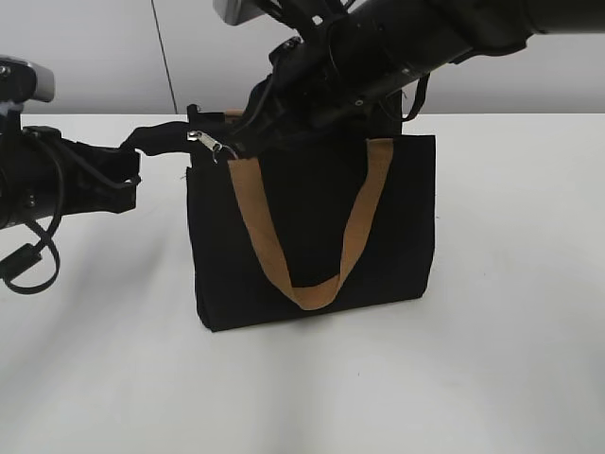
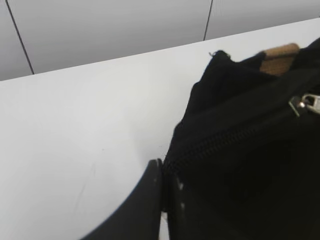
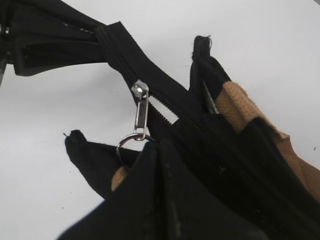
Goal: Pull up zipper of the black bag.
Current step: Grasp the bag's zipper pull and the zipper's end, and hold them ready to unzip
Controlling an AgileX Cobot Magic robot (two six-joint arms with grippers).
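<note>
The black bag (image 1: 312, 218) stands upright on the white table, with a tan handle (image 1: 274, 255) hanging down its front. The silver zipper (image 1: 203, 139) is near the left end of the bag's top. In the right wrist view its slider (image 3: 139, 90) sits on the black track, with the pull tab and ring hanging below. My right gripper (image 3: 157, 150) is shut on the ring; it also shows in the exterior view (image 1: 238, 144). My left gripper (image 2: 162, 172) is shut on the end of the zip track, left of the bag (image 2: 240, 150), and holds that tail stretched out leftward (image 1: 134, 163).
The white table (image 1: 492, 359) lies around the bag, with a pale panelled wall behind (image 1: 95, 57). My right arm (image 1: 397, 47) reaches over the bag's top from the upper right. A second tan handle (image 2: 280, 55) shows at the bag's far side.
</note>
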